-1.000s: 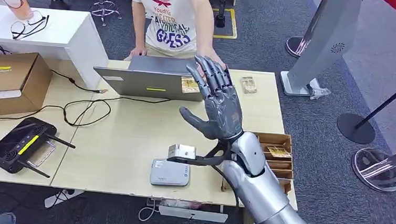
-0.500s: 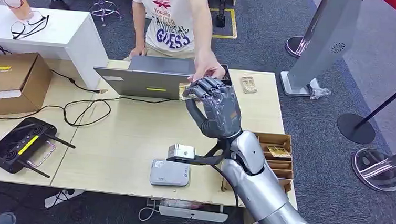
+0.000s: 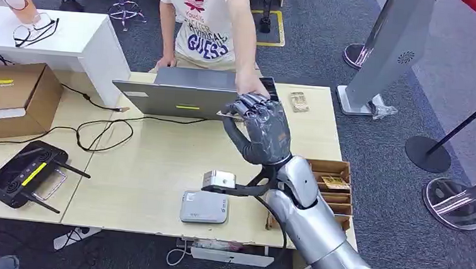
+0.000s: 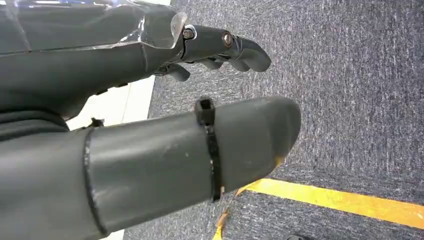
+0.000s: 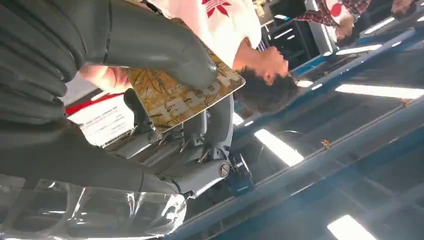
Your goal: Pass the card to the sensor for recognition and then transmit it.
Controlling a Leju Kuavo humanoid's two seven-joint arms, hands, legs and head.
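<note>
a silver robot arm is reaching forward from the lower right over a pale wooden table (image 3: 144,166), its right hand (image 3: 262,131) raised near the back edge of the desk. the fingers (image 3: 250,104) are curling down toward the thumb and pinching a gold-patterned card (image 5: 182,95); in the right wrist view the thumb is pressing one face of the card while the darker fingers are backing the other, so the card is sitting flat between them. a person in a white printed shirt (image 3: 202,18) is standing at the far side of the table, and the person's hand (image 3: 250,83) is resting just beyond the robot's fingertips, likely because the card is being handed across at this spot; whether that hand is touching the card cannot be told. a grey laptop (image 3: 178,95) is lying just to the left of the hand. the small white sensor box (image 3: 204,207) is sitting at the near edge of the table, well apart from the card, so the reading step is judged not yet done from this position. the pinch is keeping the card's face free for presenting downward to it. cardboard trays (image 3: 330,185) holding more cards are sitting by the forearm. the left hand (image 4: 150,115) is hanging over grey carpet, holding nothing, its fingers bent loosely with a gap to the thumb.
</note>
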